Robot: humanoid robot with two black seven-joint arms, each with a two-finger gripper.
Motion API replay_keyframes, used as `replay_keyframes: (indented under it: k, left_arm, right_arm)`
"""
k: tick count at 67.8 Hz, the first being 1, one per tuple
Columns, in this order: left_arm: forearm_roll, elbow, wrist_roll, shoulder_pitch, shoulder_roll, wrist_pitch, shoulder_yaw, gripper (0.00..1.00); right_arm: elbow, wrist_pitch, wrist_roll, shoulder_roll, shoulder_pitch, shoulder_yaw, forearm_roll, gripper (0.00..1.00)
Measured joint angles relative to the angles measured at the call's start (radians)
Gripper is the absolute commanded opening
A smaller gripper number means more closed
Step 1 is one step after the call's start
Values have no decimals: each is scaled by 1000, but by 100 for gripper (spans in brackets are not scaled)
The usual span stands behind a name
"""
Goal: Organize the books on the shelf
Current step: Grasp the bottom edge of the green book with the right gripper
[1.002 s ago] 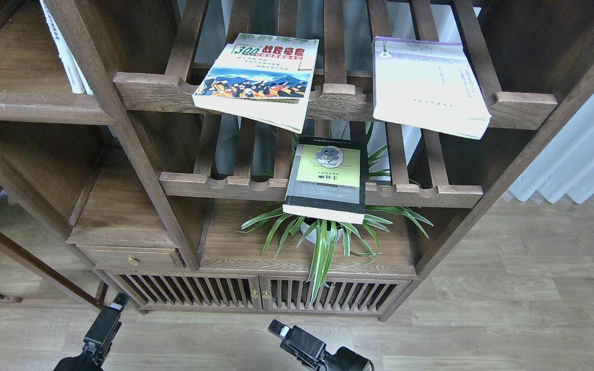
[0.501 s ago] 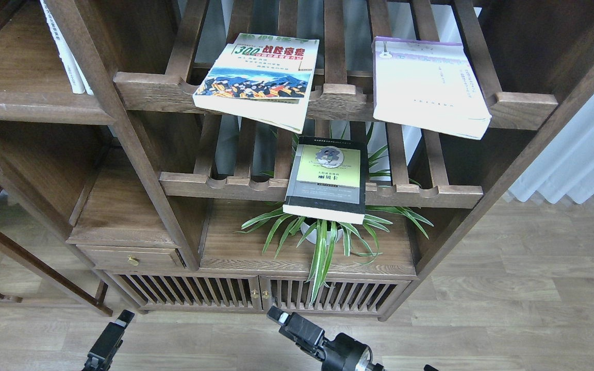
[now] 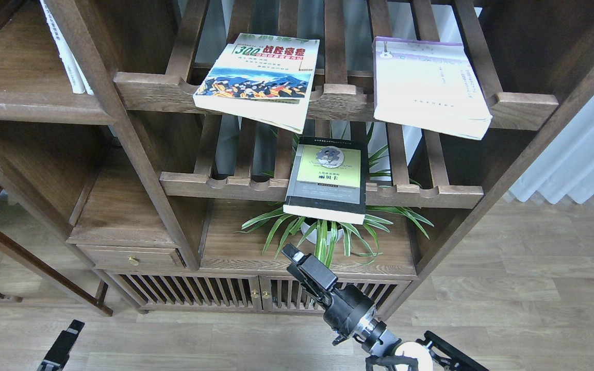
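Dark wooden rack [image 3: 323, 193], three books [image 3: 328, 175] flat on slats, two grippers [image 3: 297, 260] below, grip state unclear.

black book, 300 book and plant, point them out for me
black book [image 3: 326, 178], head view, on its yellow-green cover panel
300 book [image 3: 258, 77], head view, middle of its front cover
plant [image 3: 323, 246], head view, on its green leaves below the black book

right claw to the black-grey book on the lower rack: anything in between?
Nothing solid. The right claw sits below the black-grey book, whose front edge overhangs the slatted rack. Only the spider plant leaves spread in the gap between them; the claw overlaps some leaves in view.
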Motion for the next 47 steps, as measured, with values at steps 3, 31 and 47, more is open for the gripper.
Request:
replay_keyframes:
  k: [3,31,47]
  left_arm:
    - [-1,5,0,-1,0,0,0,100]
    - [-45,67,0,-35,-3,0,1,100]
    - [-59,94,2,-70,-2,0,1,100]
  right_arm:
    - [1,0,14,0,7,5,1,100]
    - [-33,0,112,0,103,53,26,98]
    - [-37,0,143,0,112,65,38,78]
